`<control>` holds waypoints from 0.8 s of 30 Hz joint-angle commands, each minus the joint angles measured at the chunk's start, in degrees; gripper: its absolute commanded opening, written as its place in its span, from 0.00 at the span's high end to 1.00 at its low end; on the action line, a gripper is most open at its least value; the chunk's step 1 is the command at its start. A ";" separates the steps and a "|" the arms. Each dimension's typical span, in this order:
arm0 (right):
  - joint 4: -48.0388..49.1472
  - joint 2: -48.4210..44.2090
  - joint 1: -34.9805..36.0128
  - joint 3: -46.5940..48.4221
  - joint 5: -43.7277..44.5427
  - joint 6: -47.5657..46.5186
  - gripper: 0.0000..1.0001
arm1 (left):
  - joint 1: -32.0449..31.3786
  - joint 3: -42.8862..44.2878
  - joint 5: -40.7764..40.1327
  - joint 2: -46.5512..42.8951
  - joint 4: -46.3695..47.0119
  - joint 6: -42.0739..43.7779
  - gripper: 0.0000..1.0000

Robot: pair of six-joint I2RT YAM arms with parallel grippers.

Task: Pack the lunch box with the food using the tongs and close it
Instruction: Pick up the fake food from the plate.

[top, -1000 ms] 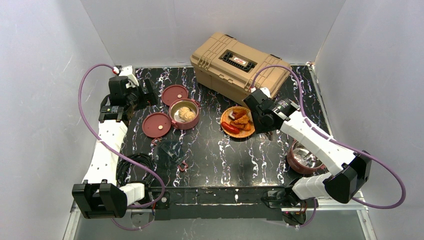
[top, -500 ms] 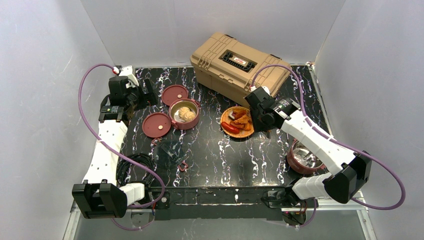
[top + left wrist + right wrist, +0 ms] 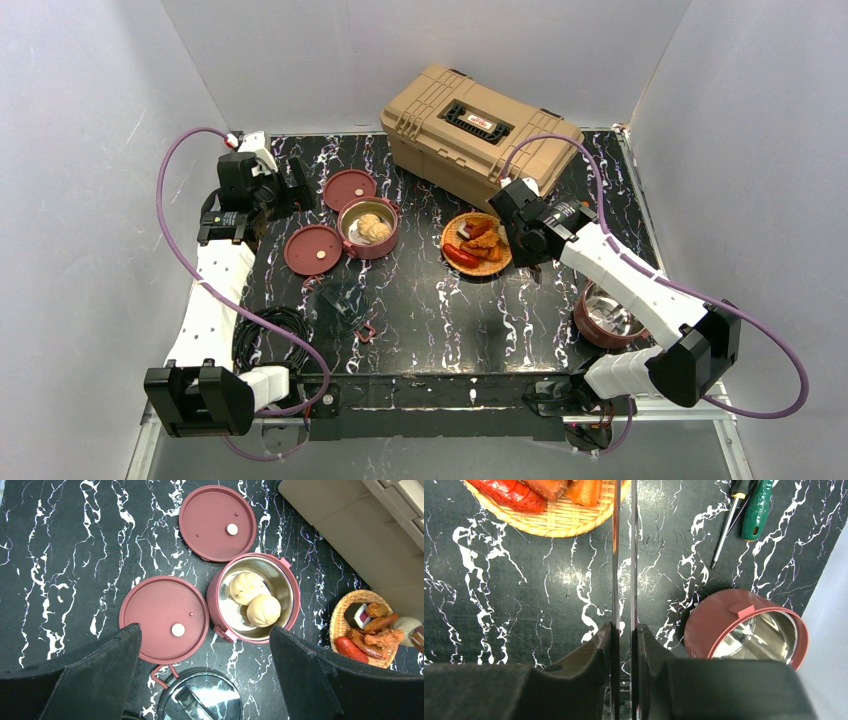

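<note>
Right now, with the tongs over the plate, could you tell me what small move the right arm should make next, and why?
Probably lift the tongs straight up slightly. The right gripper clamps them, their arms stand nearly together, and their tips run out of the wrist view beside the food on the woven plate. A short lift would show whether a piece is caught.

Tan toolbox [image 3: 480, 125] at far edge of black marbled table [image 3: 450, 310]; orange woven plate [image 3: 446, 243] just before toolbox; green-handled screwdriver [image 3: 758, 510] likewise before it; black cable coil [image 3: 268, 335] well apart.
</note>
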 commanded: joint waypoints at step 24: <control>11.03 -5.47 1.74 6.17 -26.62 -0.56 0.84 | -0.20 0.18 0.41 -1.01 0.34 -0.26 0.02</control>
